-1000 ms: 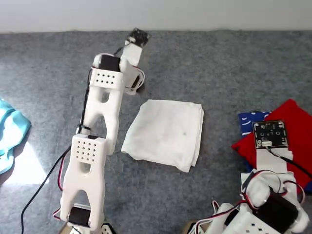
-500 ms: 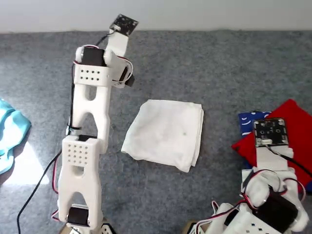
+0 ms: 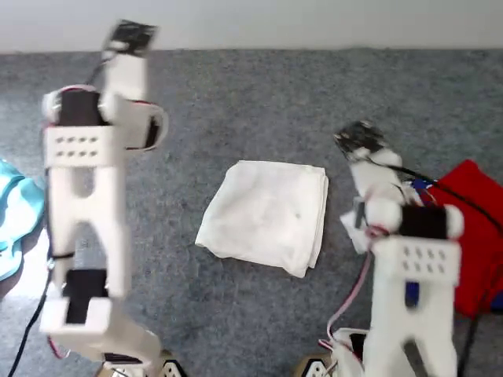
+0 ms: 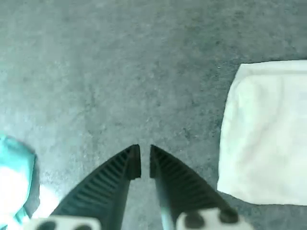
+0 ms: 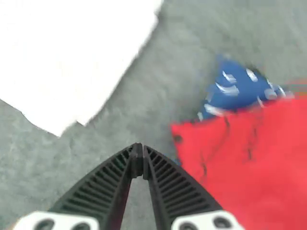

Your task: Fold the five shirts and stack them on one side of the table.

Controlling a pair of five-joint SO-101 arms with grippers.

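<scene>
Surface (image 3: 275, 86) of grey nap spreads under everything. At its middle lies the white shirt (image 3: 267, 214), folded into a rough square with layered edges along one side. The red shirt (image 3: 471, 228) lies folded near the right edge, well apart from the white one. A teal shirt (image 3: 12, 212) is bunched at the left edge.

The right wrist view adds a blue shirt (image 5: 240, 91) with white marks, poking out beside the red one. There the right pincer (image 5: 137, 160) hangs over bare nap, tips touching, empty. The left wrist view shows the left pincer (image 4: 145, 162) between the teal and white shirts, narrowed to a thin slit, holding nothing.
</scene>
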